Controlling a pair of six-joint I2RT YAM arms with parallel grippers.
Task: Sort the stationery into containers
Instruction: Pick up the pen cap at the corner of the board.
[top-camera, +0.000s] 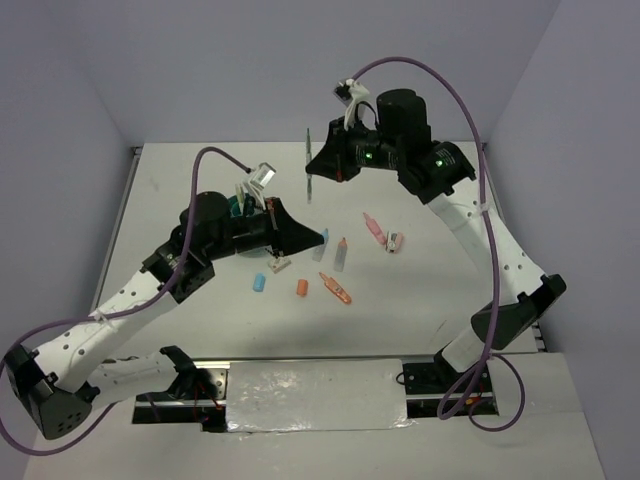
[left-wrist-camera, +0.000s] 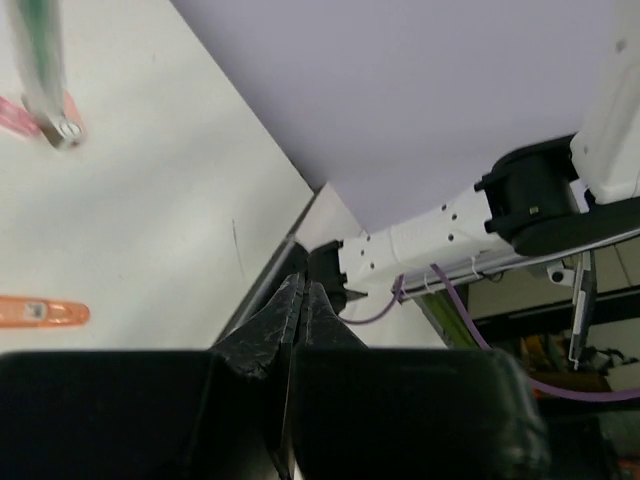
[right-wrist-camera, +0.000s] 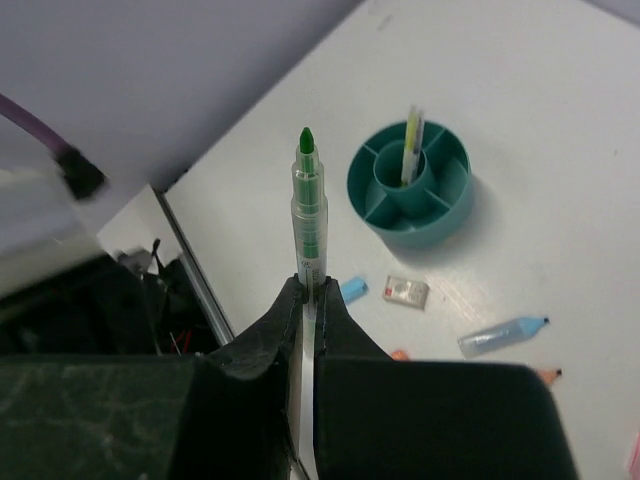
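Note:
My right gripper (right-wrist-camera: 309, 292) is shut on a green-tipped clear pen (right-wrist-camera: 308, 205), held upright high over the back of the table (top-camera: 308, 165). The round teal organizer (right-wrist-camera: 410, 190) stands below with a yellow pen (right-wrist-camera: 411, 145) in its centre cup; in the top view my left arm covers most of the organizer (top-camera: 238, 207). My left gripper (left-wrist-camera: 303, 298) is shut with nothing between its fingers, its tips (top-camera: 308, 240) high above the table, next to a pale blue marker (top-camera: 322, 246) only in the top view. Loose on the table lie a clear marker (top-camera: 340, 256) with an orange tip, a pink marker (top-camera: 373, 228), an orange marker (top-camera: 335, 288), an orange eraser (top-camera: 301, 288), a blue eraser (top-camera: 258, 284) and a whitish-tan piece (top-camera: 278, 266).
A small pink and white object with a metallic part lies beside the pink marker. The table's metal rail (top-camera: 126, 205) runs along the left edge, and purple cables loop over both arms. The left wrist view shows an orange marker (left-wrist-camera: 40, 312) and a blurred marker (left-wrist-camera: 40, 70) close by.

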